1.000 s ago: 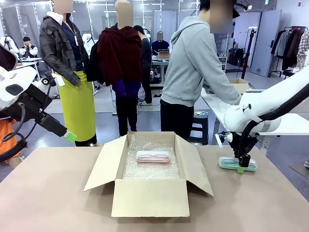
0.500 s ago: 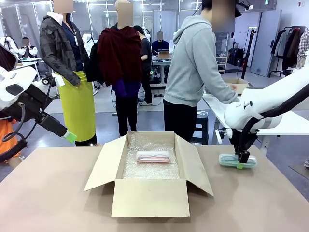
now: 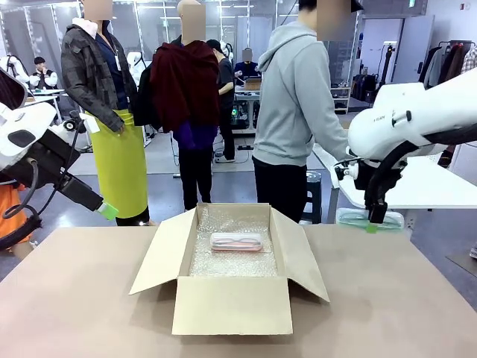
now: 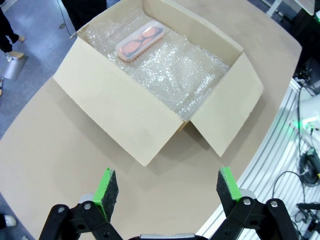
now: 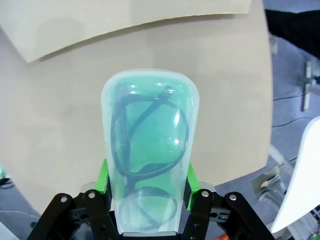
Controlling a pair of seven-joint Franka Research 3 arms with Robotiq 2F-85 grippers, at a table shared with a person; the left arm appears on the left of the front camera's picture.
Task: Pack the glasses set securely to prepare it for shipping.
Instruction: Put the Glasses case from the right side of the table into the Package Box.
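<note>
The table (image 3: 67,298) carries an open cardboard box (image 3: 231,306) at its middle, with all four flaps splayed outward. The box floor is lined with bubble wrap (image 4: 175,75). The pale pink case (image 3: 236,241) lies flat on the lining towards the far wall, so the nearer stretch of lining is bare.

The mint green case (image 5: 150,115) hangs in the air to the right of the box, clear of the tabletop and roughly level. The right gripper (image 3: 375,218) is pinching it across its narrow width. In the right wrist view the green pads (image 5: 103,177) press on the long edges near the middle, and the case juts out past them on both sides.

The left gripper (image 4: 165,185) hovers over the table to the left of the box. Its jaws are spread wide with nothing between them.

The step in hand appears to be carrying the mint case into the box. To do it well:

- The arm probably needs to pass high enough to clear the right flap (image 3: 302,261).
- It should then come down over the bare lining beside the pink case, not on top of it.
- Because the hold sits near the middle, a slow, level approach should keep the free ends from dipping or swinging.
- The pads would best part only once the case rests on the wrap.
</note>
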